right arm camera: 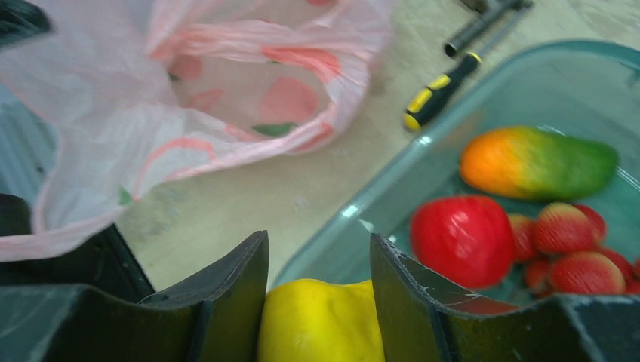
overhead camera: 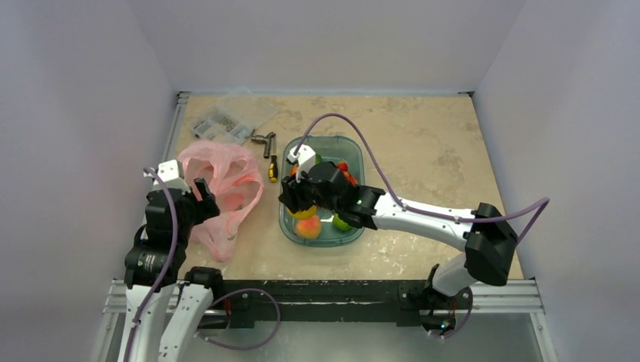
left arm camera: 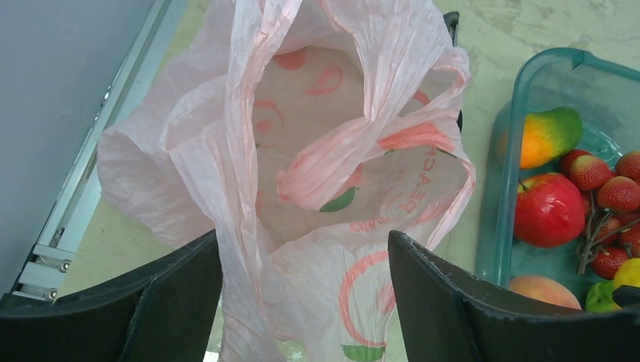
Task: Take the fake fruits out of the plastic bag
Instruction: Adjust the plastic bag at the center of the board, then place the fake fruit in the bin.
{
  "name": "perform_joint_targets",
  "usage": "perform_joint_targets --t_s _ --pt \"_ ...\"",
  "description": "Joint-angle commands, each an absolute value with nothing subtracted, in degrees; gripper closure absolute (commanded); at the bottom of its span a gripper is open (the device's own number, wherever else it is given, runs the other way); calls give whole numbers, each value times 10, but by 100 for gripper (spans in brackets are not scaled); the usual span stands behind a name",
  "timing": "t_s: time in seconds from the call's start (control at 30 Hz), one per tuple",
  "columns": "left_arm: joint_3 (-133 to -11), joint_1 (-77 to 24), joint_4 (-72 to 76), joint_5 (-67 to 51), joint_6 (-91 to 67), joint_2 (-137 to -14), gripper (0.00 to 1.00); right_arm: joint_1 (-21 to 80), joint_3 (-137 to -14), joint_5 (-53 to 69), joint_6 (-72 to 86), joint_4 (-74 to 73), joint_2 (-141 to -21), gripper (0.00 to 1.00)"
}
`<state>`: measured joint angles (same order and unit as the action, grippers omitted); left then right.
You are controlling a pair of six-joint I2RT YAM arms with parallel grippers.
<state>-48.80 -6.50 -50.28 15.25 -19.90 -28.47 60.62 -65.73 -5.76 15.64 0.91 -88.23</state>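
Observation:
The pink plastic bag (overhead camera: pixel 226 177) lies crumpled at the table's left, mouth open; no fruit shows inside it in the left wrist view (left arm camera: pixel 317 113). My left gripper (overhead camera: pixel 205 197) is open, its fingers wide apart around the bag's near fold (left arm camera: pixel 303 235). My right gripper (overhead camera: pixel 298 202) is shut on the yellow fruit (right arm camera: pixel 317 324) over the teal tub's left rim (right arm camera: pixel 355 215). In the tub (left arm camera: pixel 513 151) lie the round red fruit (left arm camera: pixel 549 210), the bunch of small red ones (left arm camera: pixel 615 196), the peach-orange one (left arm camera: pixel 540 290) and the green one (left arm camera: pixel 600 298).
A green-to-orange mango-like fruit (left arm camera: pixel 547 136) also lies in the tub. A yellow-handled screwdriver (overhead camera: pixel 273 169) and a dark metal tool (overhead camera: pixel 264 142) lie between bag and tub. A clear parts box (overhead camera: pixel 234 117) stands at the back left. Walls close in on three sides.

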Motion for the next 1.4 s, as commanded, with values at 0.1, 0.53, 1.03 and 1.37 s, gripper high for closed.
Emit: perform_joint_targets --t_s 0.1,0.53,1.03,1.37 --pt "-475 -65 -458 182 -191 -215 20 603 -573 -194 134 -19 -803 100" --pt "-477 -65 -469 230 -203 -184 17 602 -516 -202 165 -42 -787 100" --pt "-468 -65 -460 245 -203 -130 17 603 -494 -174 172 -35 -807 56" --pt "-476 -65 -447 196 -202 -135 14 603 -514 -188 167 -57 -785 11"
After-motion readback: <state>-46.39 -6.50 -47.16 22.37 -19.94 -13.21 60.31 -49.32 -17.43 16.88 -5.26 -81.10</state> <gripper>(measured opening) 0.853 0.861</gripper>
